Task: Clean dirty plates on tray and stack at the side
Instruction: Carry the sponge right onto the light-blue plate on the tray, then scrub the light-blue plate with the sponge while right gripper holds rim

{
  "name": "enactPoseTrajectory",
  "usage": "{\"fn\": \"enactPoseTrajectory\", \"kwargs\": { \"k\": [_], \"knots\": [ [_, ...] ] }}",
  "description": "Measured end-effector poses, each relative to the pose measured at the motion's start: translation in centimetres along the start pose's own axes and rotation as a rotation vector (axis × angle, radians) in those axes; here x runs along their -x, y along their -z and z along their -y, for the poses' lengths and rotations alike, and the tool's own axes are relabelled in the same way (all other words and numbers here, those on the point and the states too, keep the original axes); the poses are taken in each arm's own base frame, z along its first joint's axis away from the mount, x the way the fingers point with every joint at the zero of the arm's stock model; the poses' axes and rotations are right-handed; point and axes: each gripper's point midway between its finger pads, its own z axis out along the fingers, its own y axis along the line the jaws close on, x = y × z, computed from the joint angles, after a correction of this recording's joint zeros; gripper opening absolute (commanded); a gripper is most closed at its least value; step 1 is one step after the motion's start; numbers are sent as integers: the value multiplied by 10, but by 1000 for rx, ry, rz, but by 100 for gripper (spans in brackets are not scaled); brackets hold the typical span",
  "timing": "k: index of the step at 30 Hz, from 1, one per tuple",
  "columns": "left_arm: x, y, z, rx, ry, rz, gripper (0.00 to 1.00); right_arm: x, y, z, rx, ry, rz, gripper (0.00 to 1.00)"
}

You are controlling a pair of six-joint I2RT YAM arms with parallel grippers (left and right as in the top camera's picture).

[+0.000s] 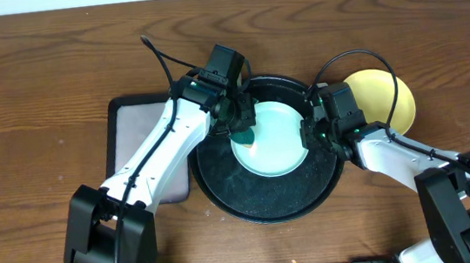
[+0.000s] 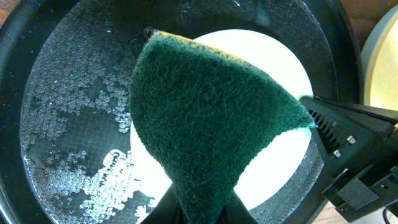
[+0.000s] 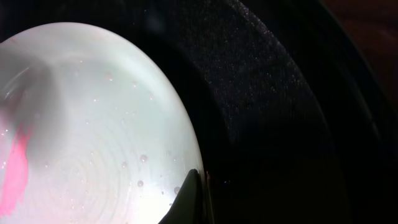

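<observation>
1. While I stand at the bench (image 1: 28, 74), the mint plate (image 1: 276, 145) lies inside the round black tray (image 1: 224, 194), a little toward its far side. The yellow plate (image 1: 385, 98) rests on the wood just to the right of the tray.
2. The left tool (image 1: 238, 122) is closed tight on a green sponge (image 2: 205, 124). The sponge hangs over the left part of the mint plate.
3. The right tool (image 1: 312, 132) is at the right rim of the same plate. One finger (image 3: 189, 199) lies on that rim, but the other is hidden, so I cannot tell whether it really pinches.
4. The sponge is still over the plate, so I judge that the cleaning is not finished.
5. Water droplets (image 2: 74, 124) cover the tray floor, and small drops also sit on the plate.
6. I think the plate is light, stiff plastic, and now wet and slippery. It could slide or spin under the sponge if nothing holds it.
7. The best place to take it is the thin raised rim, one finger above and one below.
8. A rectangular tray (image 1: 135, 133) lies at the left, partly under the left arm.
</observation>
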Motion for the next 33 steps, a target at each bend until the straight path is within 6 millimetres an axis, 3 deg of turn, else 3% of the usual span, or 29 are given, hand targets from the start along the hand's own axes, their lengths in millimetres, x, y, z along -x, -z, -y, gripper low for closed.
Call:
{"fn": "enactPoseTrajectory", "kwargs": {
  "k": [8, 13, 24, 26, 27, 29, 33],
  "knots": [
    [-3, -8, -2, 42, 16, 23, 7, 0, 0, 0, 1, -11, -2, 1],
    [-14, -22, 6, 67, -12, 33, 7, -1, 0, 0, 1, -11, -2, 1],
    [-19, -62, -8, 187, 16, 37, 8, -1, 0, 0, 3, -11, -3, 1],
    [-21, -69, -12, 202, 21, 25, 16, -1, 0, 0, 3, -12, -3, 1],
    [-23, -73, -14, 209, 24, 17, 25, -1, 0, 0, 3, -11, -3, 1],
    [-25, -78, -17, 219, 29, 6, 32, -1, 0, 0, 3, -11, -3, 1],
    [-25, -81, -17, 222, 38, 3, 34, -1, 0, 0, 3, -11, -3, 1]
  ]
}}
